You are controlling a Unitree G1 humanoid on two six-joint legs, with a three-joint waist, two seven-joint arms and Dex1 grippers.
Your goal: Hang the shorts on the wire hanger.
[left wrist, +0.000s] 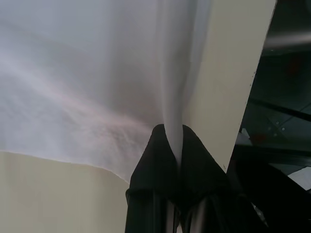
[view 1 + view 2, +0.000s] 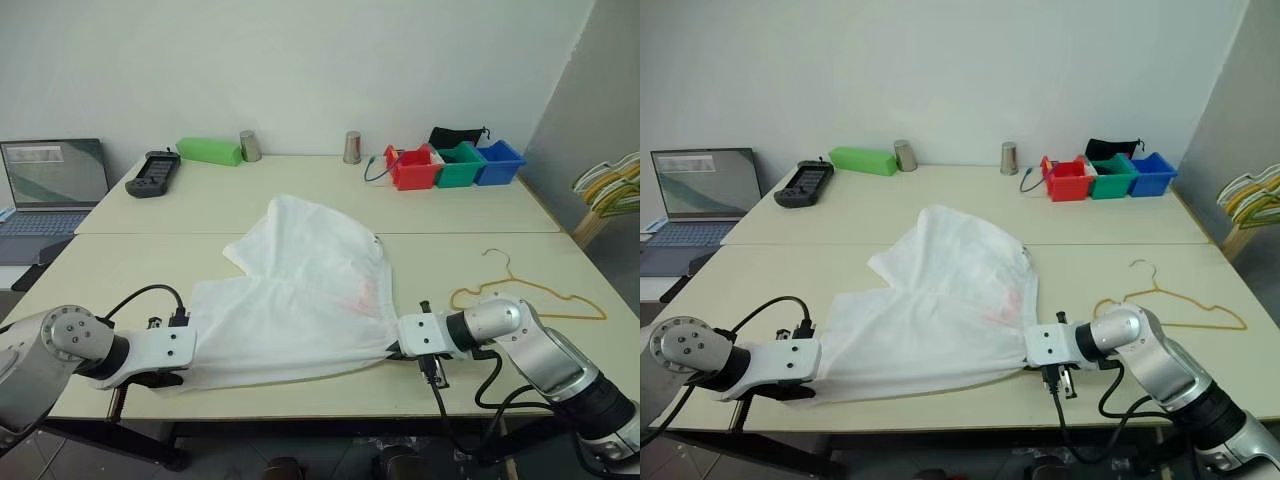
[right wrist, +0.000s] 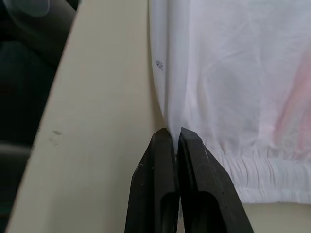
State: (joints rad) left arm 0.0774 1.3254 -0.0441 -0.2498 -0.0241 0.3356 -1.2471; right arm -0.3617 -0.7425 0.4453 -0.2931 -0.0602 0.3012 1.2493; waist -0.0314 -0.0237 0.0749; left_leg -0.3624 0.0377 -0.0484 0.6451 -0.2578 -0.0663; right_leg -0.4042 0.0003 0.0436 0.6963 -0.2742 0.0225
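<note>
Shorts lie spread on the table — each gripper, left and right, pinches a near corner. The hanger rests just beside the right arm.

L jaws pinching shorts

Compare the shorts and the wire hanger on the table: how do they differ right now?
The shorts are white, wide cloth; the wire hanger is thin yellow-orange wire. The shorts are pinched by the left gripper and right gripper; the wire hanger lies untouched, off to the right. Both rest on the table.
</note>
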